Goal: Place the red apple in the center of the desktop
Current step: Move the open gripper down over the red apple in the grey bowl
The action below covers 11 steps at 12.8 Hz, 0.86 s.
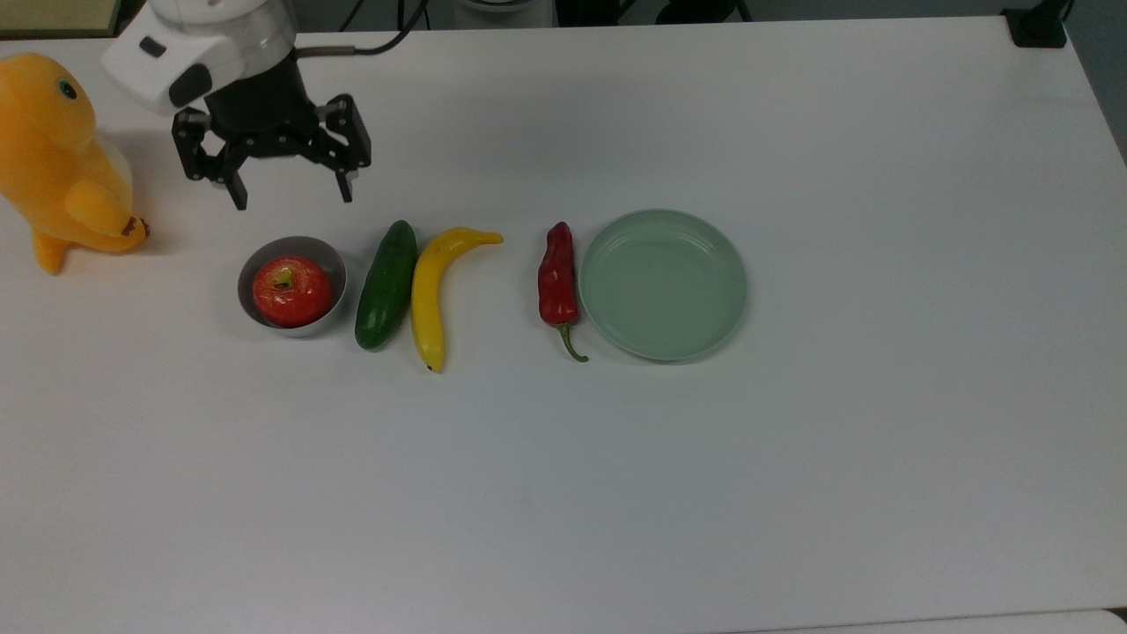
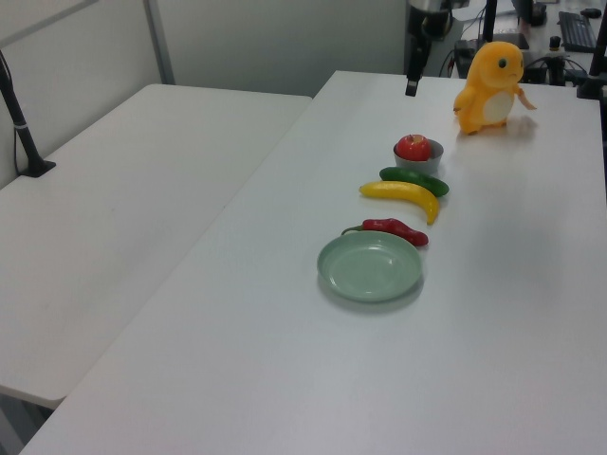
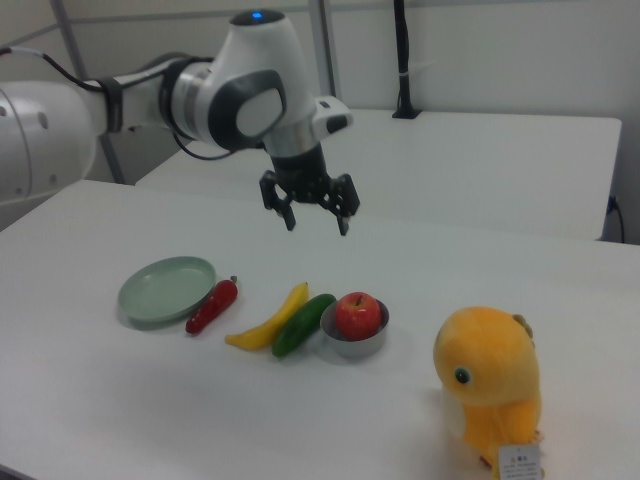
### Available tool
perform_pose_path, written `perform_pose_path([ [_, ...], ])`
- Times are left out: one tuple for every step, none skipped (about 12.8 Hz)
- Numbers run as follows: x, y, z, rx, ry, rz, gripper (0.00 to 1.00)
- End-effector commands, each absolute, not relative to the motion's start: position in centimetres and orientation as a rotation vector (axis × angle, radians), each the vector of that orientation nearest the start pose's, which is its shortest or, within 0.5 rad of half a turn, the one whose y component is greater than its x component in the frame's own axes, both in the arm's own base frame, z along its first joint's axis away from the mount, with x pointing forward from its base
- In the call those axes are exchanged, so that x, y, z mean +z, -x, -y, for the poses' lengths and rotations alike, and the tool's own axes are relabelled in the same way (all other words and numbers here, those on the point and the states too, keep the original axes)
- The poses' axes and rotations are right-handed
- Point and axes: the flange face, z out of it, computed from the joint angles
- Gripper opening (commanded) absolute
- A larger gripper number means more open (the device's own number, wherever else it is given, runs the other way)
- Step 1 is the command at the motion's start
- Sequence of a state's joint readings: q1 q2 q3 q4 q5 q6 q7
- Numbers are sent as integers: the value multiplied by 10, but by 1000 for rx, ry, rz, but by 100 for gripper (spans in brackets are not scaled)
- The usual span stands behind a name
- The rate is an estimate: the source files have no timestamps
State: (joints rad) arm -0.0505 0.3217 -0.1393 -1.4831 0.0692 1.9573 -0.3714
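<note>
Desktop: a plain white table (image 1: 792,493) is seen, with a second white table (image 2: 114,218) beside it at the left view's left and grey partition walls behind.
Row of things: a line is formed across the top view, from 9 o'clock toward 3 o'clock, by bowl, cucumber, banana, chili pepper and plate.
Red apple: the red apple (image 1: 292,291) is seated inside the small grey bowl (image 1: 335,269), stem dimple up; it is also seen in the right view (image 3: 358,314) and the left view (image 2: 413,147).
Cucumber: the green cucumber (image 1: 386,284) is laid just beside the bowl, at the apple's 3 o'clock in the top view.
Banana: the yellow banana (image 1: 431,295) is laid alongside the cucumber, close against it.
Chili pepper: the red chili pepper (image 1: 557,282) is placed at the rim of the pale green plate (image 1: 662,284), stem toward 6 o'clock.
Toy: an orange plush toy (image 1: 55,163) is stood at the top view's 9 o'clock edge.
Gripper: the gripper (image 1: 290,195) is held in the air at the apple's 12 o'clock in the top view, apart from it; it is carried on a white arm (image 3: 240,85).
Jaws: spread wide, with nothing between them.
</note>
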Motion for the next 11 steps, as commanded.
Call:
perform_pose_path([
  [462,-672,125,-221,3186,352,100],
  [453,-672,132,-237,3206,363,100],
  [444,-671,134,-232,3215,379,100],
  [429,-671,135,-212,3226,400,100],
  [417,-673,136,-196,3238,416,100],
  [409,-674,136,-181,3245,426,100],
  [398,-675,138,-162,3252,431,100],
  [385,-674,138,-162,3252,434,100],
  [375,-674,138,-176,3254,437,100],
  [368,-673,137,-170,3256,446,100],
  [362,-673,137,-168,3263,455,100],
])
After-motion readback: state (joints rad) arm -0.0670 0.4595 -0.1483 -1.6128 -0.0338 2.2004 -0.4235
